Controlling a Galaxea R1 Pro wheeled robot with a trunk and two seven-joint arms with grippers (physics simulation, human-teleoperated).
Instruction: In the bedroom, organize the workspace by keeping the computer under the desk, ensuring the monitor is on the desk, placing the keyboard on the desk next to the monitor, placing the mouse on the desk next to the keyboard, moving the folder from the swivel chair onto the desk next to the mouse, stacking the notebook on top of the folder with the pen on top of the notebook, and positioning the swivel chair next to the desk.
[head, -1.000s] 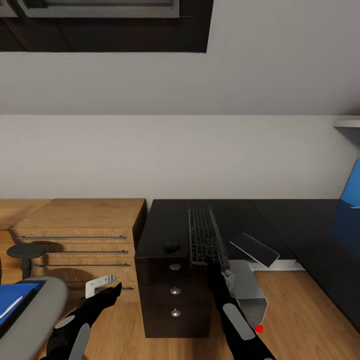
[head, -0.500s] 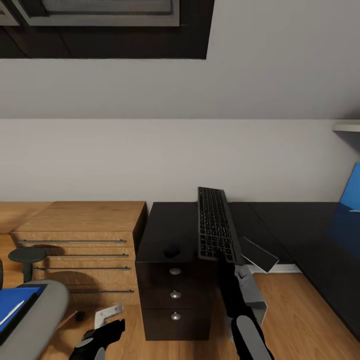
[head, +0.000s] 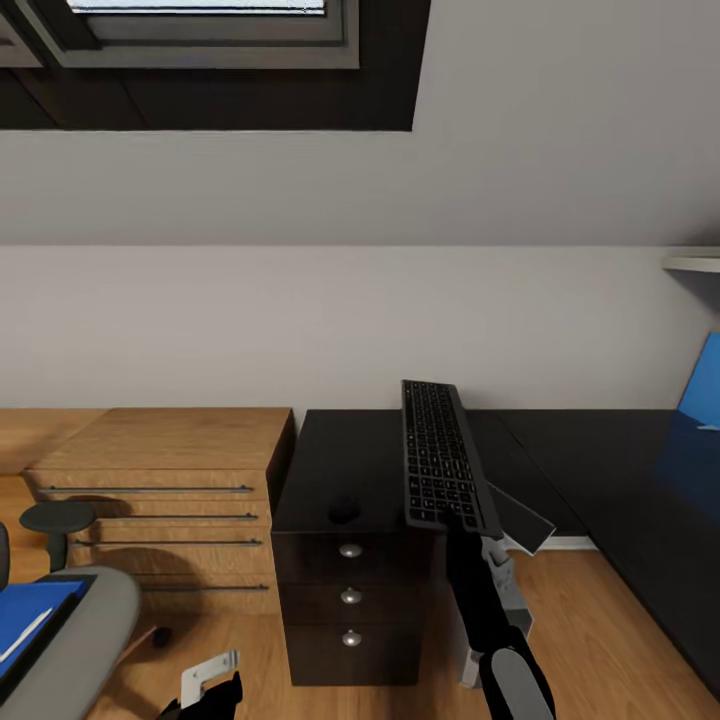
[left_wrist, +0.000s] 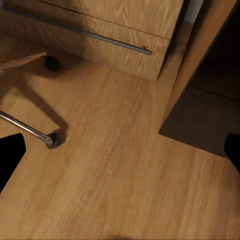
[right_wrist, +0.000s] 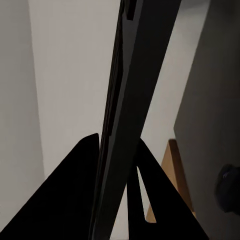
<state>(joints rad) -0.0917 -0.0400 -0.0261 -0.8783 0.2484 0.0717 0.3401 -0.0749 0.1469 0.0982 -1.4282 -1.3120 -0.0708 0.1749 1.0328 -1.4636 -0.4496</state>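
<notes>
I am facing the long black L-shaped surface (head: 600, 450), which is running from a black three-drawer pedestal (head: 350, 600) off to my right, with a light wooden dresser (head: 160, 470) standing just beside the pedestal. At the lower corner, the grey-edged swivel chair (head: 70, 640) is standing apart from the surface, with the blue folder (head: 25, 615) lying on its seat (so that step is not yet done). I am holding the slim black keyboard (head: 440, 460) clear above the pedestal end, tilted up; my right pincer (head: 462, 525) is pinching its near edge, the fingers (right_wrist: 75, 200) pressing on both faces. The small black mouse (head: 344, 511) is sitting on the pedestal top. My left pincer (head: 205, 685) is hanging low over the wooden floor (left_wrist: 120, 175), its tips spread wide. I judge that the keyboard, folder and chair are all waiting to be placed.
</notes>
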